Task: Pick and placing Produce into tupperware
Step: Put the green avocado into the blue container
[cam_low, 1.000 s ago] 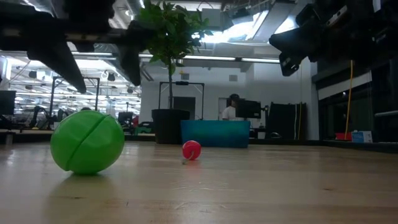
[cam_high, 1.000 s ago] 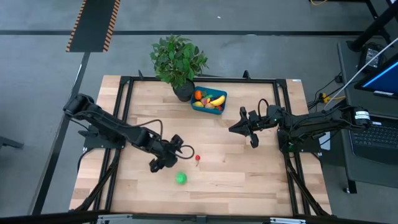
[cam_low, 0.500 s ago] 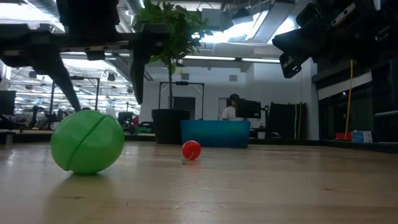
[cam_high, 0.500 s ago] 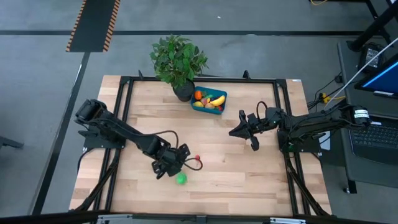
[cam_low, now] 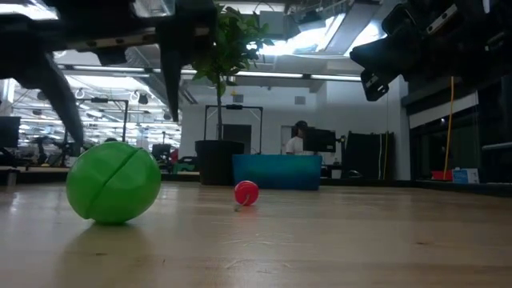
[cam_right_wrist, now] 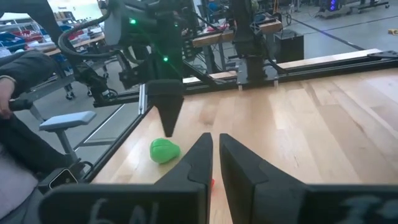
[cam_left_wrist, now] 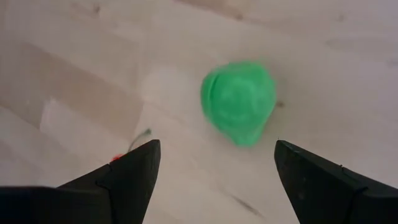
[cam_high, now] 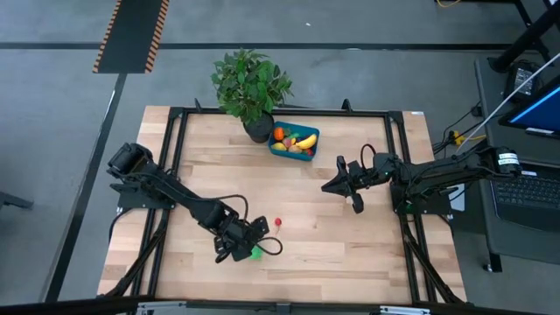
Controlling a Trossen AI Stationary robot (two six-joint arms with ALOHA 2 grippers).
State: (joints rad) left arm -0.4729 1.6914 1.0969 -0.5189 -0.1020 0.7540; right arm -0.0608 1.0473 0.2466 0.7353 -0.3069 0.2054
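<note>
The left tool hangs wide open right over the green ball, fingers on either side. The right tool, shut tight, waits far off.

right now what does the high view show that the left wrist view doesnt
Only the high view shows the teal tupperware with produce inside near the potted plant, and the right gripper waiting shut over the table's right half.

Only the left wrist view shows the left gripper from close up: its fingers are spread open, with the green piece ahead between them, untouched.

Both show the green piece on the wooden table and the small red piece, just a sliver in the wrist view.
</note>
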